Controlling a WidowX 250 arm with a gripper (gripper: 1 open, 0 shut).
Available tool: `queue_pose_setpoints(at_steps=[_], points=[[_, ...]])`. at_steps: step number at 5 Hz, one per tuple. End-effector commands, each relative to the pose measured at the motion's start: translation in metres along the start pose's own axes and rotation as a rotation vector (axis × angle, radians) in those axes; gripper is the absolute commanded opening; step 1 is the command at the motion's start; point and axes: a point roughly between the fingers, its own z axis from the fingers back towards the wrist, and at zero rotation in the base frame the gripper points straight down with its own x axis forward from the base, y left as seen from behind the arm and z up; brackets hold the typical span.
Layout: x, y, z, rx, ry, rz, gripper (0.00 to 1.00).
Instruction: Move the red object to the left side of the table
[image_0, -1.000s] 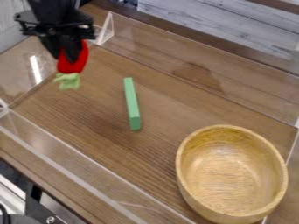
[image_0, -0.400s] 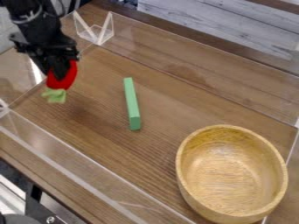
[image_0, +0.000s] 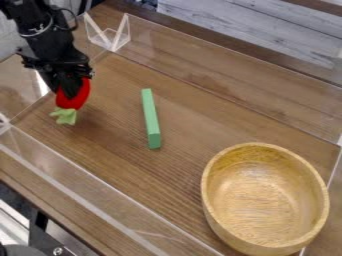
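The red object (image_0: 74, 95), a small strawberry-like toy with a light green leafy end hanging down, is pinched in my black gripper (image_0: 70, 85), which is shut on it. It hangs at the left part of the brown wood-grain table (image_0: 227, 110), with the leafy tip touching or nearly touching the surface; I cannot tell which. The arm comes down from the upper left and hides the toy's top.
A long green bar (image_0: 152, 118) lies on the table to the right of the gripper. A round light wooden bowl (image_0: 265, 198) sits at the front right. Low clear acrylic walls (image_0: 80, 185) edge the tabletop.
The gripper has carried the red object left and lower toward the tabletop, then shifted slightly right and down in the last half second. The bar and bowl have not moved.
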Motion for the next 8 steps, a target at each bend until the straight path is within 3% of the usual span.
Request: queue_pose_setpoints(at_steps=[1, 7, 8], points=[[0.0128, 0.0016, 0.0079, 0.015, -0.037, -0.036, 0.00], [0.0182, -0.0058, 0.0043, -0.017, 0.012, -0.094, 0.00], [0.0151, -0.0030, 0.0005, -0.012, 0.028, -0.095, 1.00]])
